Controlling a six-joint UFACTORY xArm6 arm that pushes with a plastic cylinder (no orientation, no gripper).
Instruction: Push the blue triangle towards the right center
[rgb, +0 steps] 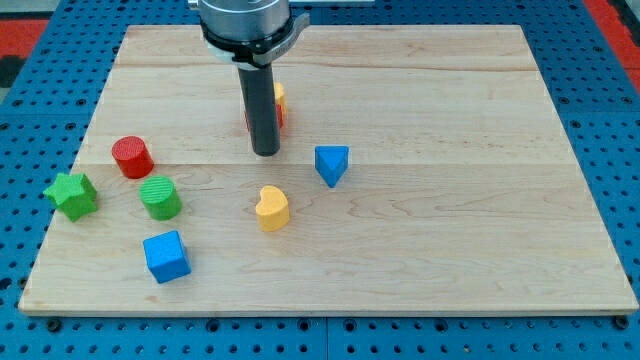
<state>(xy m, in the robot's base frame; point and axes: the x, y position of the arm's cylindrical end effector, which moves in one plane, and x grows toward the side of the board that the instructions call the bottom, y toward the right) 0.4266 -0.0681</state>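
The blue triangle (332, 164) lies near the middle of the wooden board (450, 200). My tip (265, 152) touches down to the triangle's left and slightly above it, with a gap between them. The dark rod rises from the tip to the arm's mount at the view's top.
A yellow heart (272, 208) lies below the tip. Behind the rod, a red block (281, 115) and a yellow block (280, 96) are partly hidden. At the left are a red cylinder (132, 157), a green cylinder (160, 197), a green star (71, 194) and a blue cube (166, 256).
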